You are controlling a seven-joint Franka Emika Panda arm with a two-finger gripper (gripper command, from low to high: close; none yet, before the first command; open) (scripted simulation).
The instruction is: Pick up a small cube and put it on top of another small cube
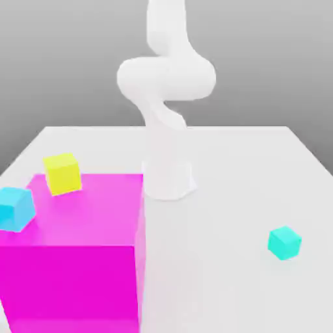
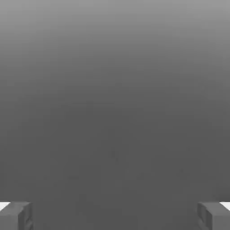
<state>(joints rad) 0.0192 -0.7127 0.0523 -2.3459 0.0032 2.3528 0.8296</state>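
A small turquoise cube [image 1: 284,242] lies on the white table [image 1: 234,169], toward the exterior view's right and well apart from everything else. In the hand view my gripper [image 2: 115,215] is open: its two grey fingertips [image 2: 15,215] stand far apart with nothing between them, facing plain grey background. The white arm rises from its base [image 1: 168,179] at the table's middle, bends and runs out past the picture's upper edge.
A large magenta block [image 1: 71,260] fills the near part of the exterior view's left. A yellow cube [image 1: 62,173] sits at its far left corner and a sky-blue cube [image 1: 14,209] at its left edge.
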